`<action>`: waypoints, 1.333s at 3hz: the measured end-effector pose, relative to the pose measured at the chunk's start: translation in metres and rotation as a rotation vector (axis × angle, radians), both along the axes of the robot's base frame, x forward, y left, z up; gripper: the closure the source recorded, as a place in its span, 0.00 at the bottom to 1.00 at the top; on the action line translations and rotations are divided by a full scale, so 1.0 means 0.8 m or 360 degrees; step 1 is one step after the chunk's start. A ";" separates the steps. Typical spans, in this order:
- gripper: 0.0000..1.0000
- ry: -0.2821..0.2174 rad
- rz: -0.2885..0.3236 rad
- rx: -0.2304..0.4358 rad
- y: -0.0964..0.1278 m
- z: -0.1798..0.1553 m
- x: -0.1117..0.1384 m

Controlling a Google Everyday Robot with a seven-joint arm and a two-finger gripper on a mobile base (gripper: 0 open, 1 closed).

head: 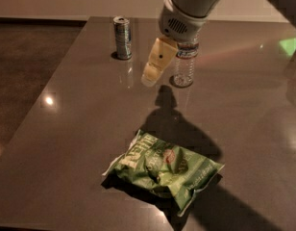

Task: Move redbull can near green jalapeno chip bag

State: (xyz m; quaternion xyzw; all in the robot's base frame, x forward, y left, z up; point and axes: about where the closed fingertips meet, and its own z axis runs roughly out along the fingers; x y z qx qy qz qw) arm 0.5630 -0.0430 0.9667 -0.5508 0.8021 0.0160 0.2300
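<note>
The redbull can [122, 37] stands upright at the far left of the dark table [66, 129]. The green jalapeno chip bag [162, 170] lies flat near the table's front, crinkled, with white lettering and a small red-orange mark. My gripper [150, 76] hangs above the table's middle, to the right of the can and a little nearer the front, well behind the bag. It holds nothing that I can see.
A clear plastic water bottle [184, 64] with a white cap stands just right of the gripper, partly behind the arm. The table's left edge runs diagonally beside a dark floor [23, 66]. A green glint [291, 44] shows at the far right.
</note>
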 end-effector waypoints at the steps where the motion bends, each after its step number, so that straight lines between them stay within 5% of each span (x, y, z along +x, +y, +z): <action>1: 0.00 -0.0034 -0.0111 0.0013 0.010 -0.003 0.027; 2: 0.00 -0.0011 -0.0279 0.0100 0.028 -0.007 0.054; 4: 0.00 -0.0025 -0.0306 0.0081 0.037 -0.009 0.071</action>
